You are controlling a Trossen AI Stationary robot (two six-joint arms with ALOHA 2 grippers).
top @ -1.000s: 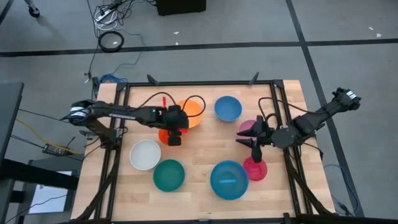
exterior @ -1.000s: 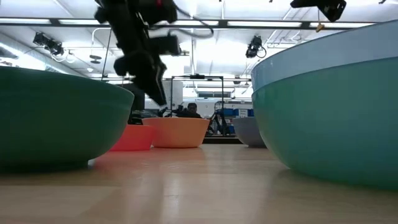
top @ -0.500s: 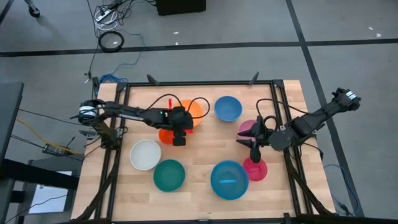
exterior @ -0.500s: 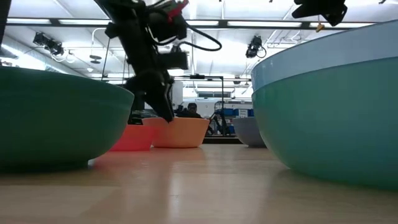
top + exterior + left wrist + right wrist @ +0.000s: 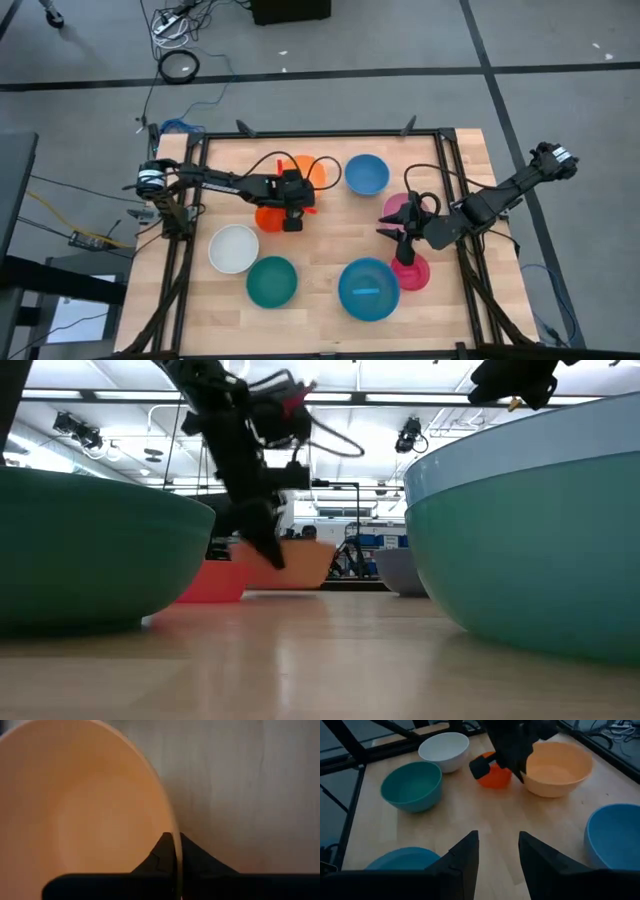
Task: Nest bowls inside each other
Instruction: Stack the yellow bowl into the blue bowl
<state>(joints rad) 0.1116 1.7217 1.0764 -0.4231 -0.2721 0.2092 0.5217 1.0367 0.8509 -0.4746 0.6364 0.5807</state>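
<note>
**Spotter:** What have I got hold of?

**Me:** The yellow-orange bowl (image 5: 85, 805). My left gripper (image 5: 291, 213) has its fingers closed on the rim, one inside the wall and one outside; the left wrist view shows the rim edge pinched between them. The bowl sits at the far side of the table, with the small orange-red bowl (image 5: 266, 217) just beside the claw, on the side of its own arm.

**Spotter:** So how do I lift it cleanly?

**Me:** I'd go straight up first. A one-sided rim pinch will likely let the bowl swing down off the fingers, so I'd raise slowly and keep the wrist level. From the low view I think the bowl is already tipping, but the arm hides part of it, so I won't swear to that.

**Spotter:** And the neighbours?

**Me:** The orange-red one is close enough to catch; clear it before going sideways. The white bowl (image 5: 233, 247) and teal bowl (image 5: 271, 281) lie nearer me than the claw.

**Spotter:** The other arm?

**Me:** The right gripper (image 5: 404, 238) hangs with its fingers apart, empty, over the pink bowl (image 5: 412, 272), well apart from my grip.
</note>
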